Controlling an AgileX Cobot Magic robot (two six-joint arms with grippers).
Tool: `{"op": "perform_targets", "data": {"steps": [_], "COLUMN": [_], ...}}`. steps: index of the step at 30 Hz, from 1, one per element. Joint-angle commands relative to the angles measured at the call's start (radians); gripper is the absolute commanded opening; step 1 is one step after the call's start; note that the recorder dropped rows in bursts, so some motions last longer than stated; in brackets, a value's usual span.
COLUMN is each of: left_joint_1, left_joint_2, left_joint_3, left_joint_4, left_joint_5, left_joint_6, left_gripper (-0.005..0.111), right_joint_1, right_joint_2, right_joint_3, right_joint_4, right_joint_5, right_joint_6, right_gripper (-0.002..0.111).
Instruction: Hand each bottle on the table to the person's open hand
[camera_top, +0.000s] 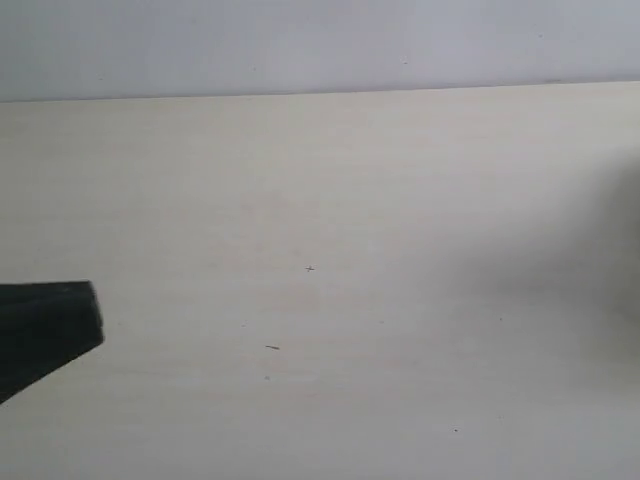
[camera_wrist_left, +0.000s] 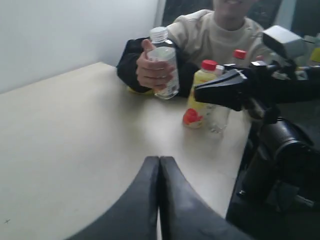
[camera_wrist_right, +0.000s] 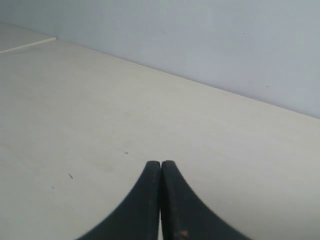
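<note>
In the left wrist view a person's hand (camera_wrist_left: 149, 70) is closed round the clear bottle with the white cap (camera_wrist_left: 164, 62), held upright above the table (camera_wrist_left: 75, 130). The yellow bottle with the red cap (camera_wrist_left: 199, 97) stands on the table next to it. Beside that is a clear bottle base (camera_wrist_left: 218, 119), and a second red cap (camera_wrist_left: 239, 53) shows above my right arm (camera_wrist_left: 260, 86), which crosses in front of them. My left gripper (camera_wrist_left: 159, 159) is shut and empty, well short of the bottles. My right gripper (camera_wrist_right: 160, 163) is shut and empty over bare table (camera_wrist_right: 100, 115).
The exterior view shows only the beige table (camera_top: 350, 250), the wall behind it, and a dark part of my left arm (camera_top: 50, 330) at the left edge. The seated person (camera_wrist_left: 220, 30) is at the table's right end. The right arm's base (camera_wrist_left: 280, 160) stands at the table edge.
</note>
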Motion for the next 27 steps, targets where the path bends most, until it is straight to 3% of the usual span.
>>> {"op": "perform_targets", "data": {"steps": [1,15,21,24,27], "left_joint_1": [-0.007,-0.007,-0.007,0.054,0.167], "left_joint_2": [-0.153,-0.191,-0.201,-0.227,-0.271], "left_joint_3": [0.041,0.066,0.068,0.068,0.068], "left_joint_4": [-0.054,-0.114,-0.155,-0.138,-0.118], "left_joint_5": [0.006,0.025,-0.081,-0.206,-0.276], "left_joint_6": [0.014,0.006,0.001,0.006,0.013], "left_gripper": [0.0,0.0,0.0,0.0,0.0], "right_joint_1": [-0.003,-0.003,-0.003,-0.003,-0.003], "right_joint_2": [0.003,0.003,0.003,0.003,0.003], "right_joint_3": [0.003,0.003,0.003,0.003,0.003], "right_joint_4": [0.001,0.001,0.001,0.001,0.001], "right_joint_5": [-0.005,-0.005,-0.005,-0.005,-0.005], "right_joint_6": [-0.003,-0.003,-0.003,-0.003,-0.003], "right_gripper": [0.0,0.0,0.0,0.0,0.0]}}
